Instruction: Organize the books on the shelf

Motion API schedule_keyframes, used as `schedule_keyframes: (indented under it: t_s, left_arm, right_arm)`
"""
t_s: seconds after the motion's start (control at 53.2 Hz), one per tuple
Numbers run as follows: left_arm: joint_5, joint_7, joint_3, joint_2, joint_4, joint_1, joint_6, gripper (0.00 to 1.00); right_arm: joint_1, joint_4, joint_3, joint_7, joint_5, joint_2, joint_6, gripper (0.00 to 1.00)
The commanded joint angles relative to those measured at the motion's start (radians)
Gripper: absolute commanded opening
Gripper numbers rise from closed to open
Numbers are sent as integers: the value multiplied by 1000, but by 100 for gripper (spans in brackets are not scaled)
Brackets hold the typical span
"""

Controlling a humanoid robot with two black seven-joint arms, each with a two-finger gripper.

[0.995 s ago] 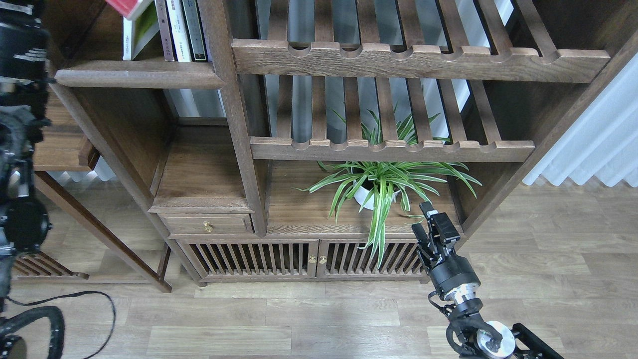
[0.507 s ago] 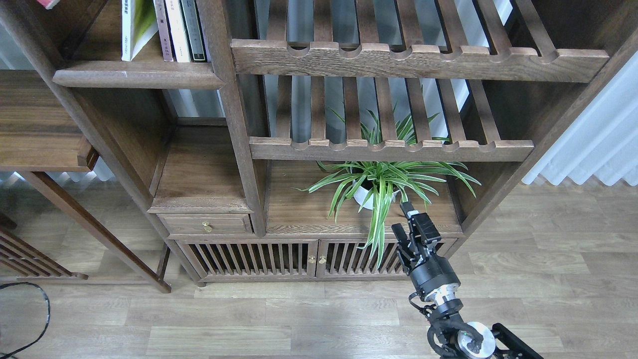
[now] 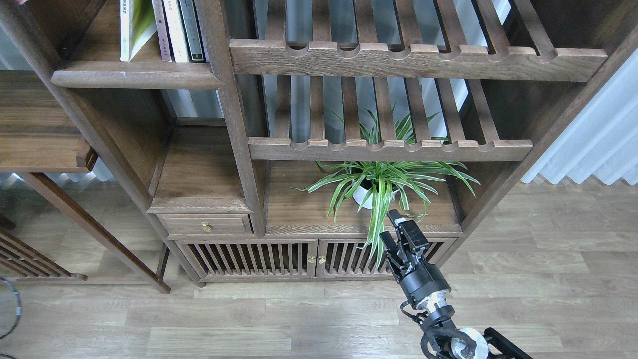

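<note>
Looks mostly done to me: the books (image 3: pixel 160 29) stand upright on the shelf (image 3: pixel 137 78), up at the bookcase's top left corner, yellow-green one leaning a bit. Maybe just straightening left. Right end effector (image 3: pixel 395 228) hangs low by the plant (image 3: pixel 381 185), empty, fingers apart. Left one isn't visible. Plenty of open floor (image 3: pixel 538 279) below the bookcase; slatted racks (image 3: pixel 389 60) crowd its middle.

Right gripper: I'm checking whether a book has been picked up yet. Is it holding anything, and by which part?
Nothing. The right gripper is open and empty, low in front of the potted plant. The left gripper is out of view.
</note>
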Motion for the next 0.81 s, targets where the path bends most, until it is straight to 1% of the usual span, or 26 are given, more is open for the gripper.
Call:
schedule_keyframes:
  t_s: [0.0,0.113,0.413,0.62,0.695,0.789]
  left_arm:
    - [16,0,0,14,10,-9,0,3]
    - [65,0,-3,27,10,-11,0,2]
    - [214,0,6,17,10,-32,0,1]
    - [349,0,17,-32,8,-58,0,1]
    - [393,0,20,-45,8,-81,0,1]
    - [444,0,57,-68,10,-123,0,1]
  right_arm:
    - [-1,0,-17,0,-1,9,0,81]
    - [-1,0,-31,-1,-3,22,0,81]
    - [-18,-1,-57,-1,-3,22,0,82]
    - [-19,0,-57,-1,-1,20,0,83]
    - [-21,0,-57,-1,-1,20,0,83]
    - [-21,-1,-57,-1,-1,20,0,85]
